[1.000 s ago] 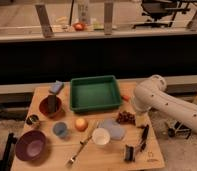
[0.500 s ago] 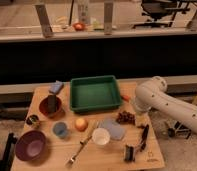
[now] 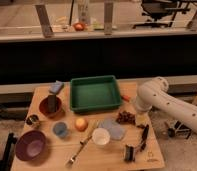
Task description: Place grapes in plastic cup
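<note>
The grapes (image 3: 125, 118), a small dark reddish-purple bunch, lie on the wooden table (image 3: 152, 157) to the right of centre, just below the green tray. The plastic cup (image 3: 60, 130), small and light blue, stands on the left half of the table, well apart from the grapes. My white arm comes in from the right, and the gripper (image 3: 140, 119) hangs down right next to the grapes, on their right side. I see nothing held in it.
A green tray (image 3: 95, 93) sits at the back centre. A round orange-yellow fruit (image 3: 81, 123), a white cup (image 3: 100, 136) and a grey-blue plate (image 3: 113, 128) lie between cup and grapes. A purple bowl (image 3: 30, 145), a red-brown bowl (image 3: 50, 106), a small tin (image 3: 32, 120), a fork (image 3: 81, 148) and dark utensils (image 3: 141, 141) lie around.
</note>
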`<action>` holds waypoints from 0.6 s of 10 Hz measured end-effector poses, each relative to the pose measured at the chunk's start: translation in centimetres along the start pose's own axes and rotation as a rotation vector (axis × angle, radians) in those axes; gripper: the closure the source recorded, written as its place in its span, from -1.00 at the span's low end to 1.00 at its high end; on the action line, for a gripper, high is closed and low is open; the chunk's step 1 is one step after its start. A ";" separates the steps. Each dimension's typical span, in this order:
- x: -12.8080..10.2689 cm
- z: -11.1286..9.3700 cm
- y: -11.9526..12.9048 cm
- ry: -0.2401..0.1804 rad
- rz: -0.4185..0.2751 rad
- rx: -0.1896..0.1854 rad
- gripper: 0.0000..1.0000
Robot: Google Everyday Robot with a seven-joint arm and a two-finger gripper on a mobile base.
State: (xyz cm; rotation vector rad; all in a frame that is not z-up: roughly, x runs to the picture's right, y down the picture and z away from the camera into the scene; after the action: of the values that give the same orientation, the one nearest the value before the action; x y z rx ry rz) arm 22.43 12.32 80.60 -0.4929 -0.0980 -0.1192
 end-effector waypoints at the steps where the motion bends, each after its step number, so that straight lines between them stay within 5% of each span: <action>1: 0.1 0.1 -0.1 -0.004 -0.004 -0.001 -0.60; 6: 0.6 1.2 -0.1 -0.039 -0.027 -0.014 -0.60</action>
State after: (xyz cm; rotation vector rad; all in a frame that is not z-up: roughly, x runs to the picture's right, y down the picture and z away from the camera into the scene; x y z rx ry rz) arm 22.89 12.72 81.75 -0.5076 -0.1421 -0.1373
